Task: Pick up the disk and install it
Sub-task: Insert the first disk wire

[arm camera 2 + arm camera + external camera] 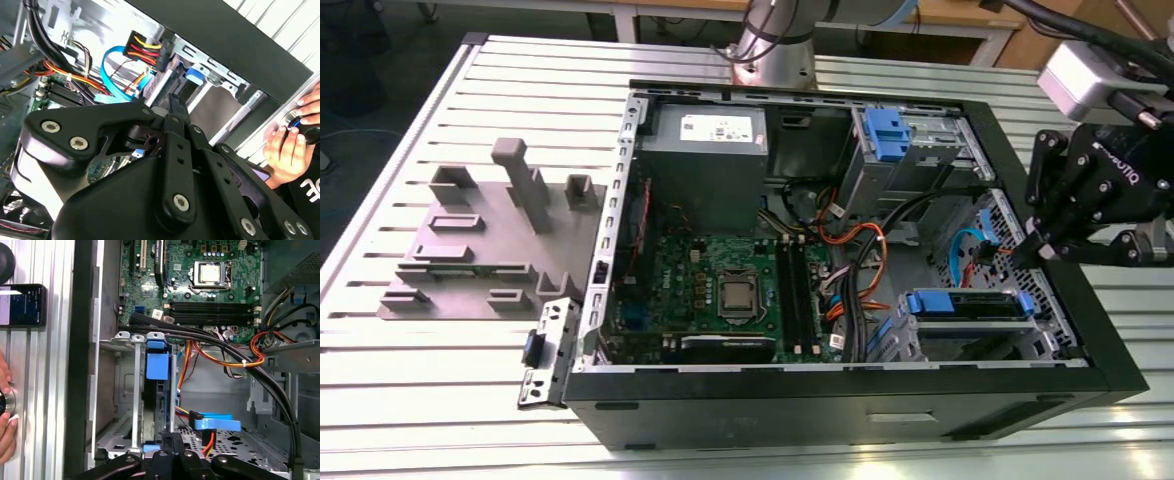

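While the fingers are pressed together at their tips with nothing between them, they hang over the drive cage at the side of the open computer case. The disk sits just beyond the tips, standing inside this cage, with its blue frame towards the fingers and apart from them. In the exterior view the disk lies in the case corner near the exterior view's right, below and beside the fingers. Farther in are black and orange cables and the green motherboard. The case rests on a ribbed metal surface, which also carries a grey fixture. A person's hand rests on this surface beside a phone. Behind stands wooden furniture.
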`<action>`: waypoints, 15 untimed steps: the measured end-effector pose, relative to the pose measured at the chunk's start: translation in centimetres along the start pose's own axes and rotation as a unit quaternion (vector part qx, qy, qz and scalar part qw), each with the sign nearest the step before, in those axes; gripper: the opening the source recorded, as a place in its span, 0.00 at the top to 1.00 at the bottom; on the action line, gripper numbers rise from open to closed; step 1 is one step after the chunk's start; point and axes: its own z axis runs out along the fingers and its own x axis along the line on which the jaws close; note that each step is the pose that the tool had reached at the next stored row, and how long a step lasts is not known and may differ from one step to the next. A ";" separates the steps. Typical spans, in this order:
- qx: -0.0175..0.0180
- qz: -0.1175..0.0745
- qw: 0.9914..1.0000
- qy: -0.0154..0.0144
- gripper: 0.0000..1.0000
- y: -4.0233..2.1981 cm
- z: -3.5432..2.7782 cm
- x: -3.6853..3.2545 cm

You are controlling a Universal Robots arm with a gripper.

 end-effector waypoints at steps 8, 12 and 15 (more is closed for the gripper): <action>0.000 0.000 1.000 0.000 0.89 -0.60 0.05 -1.33; 0.000 -0.002 1.000 0.001 0.89 -0.83 0.10 -1.52; 0.000 -0.002 1.000 0.001 0.83 -0.83 0.10 -1.53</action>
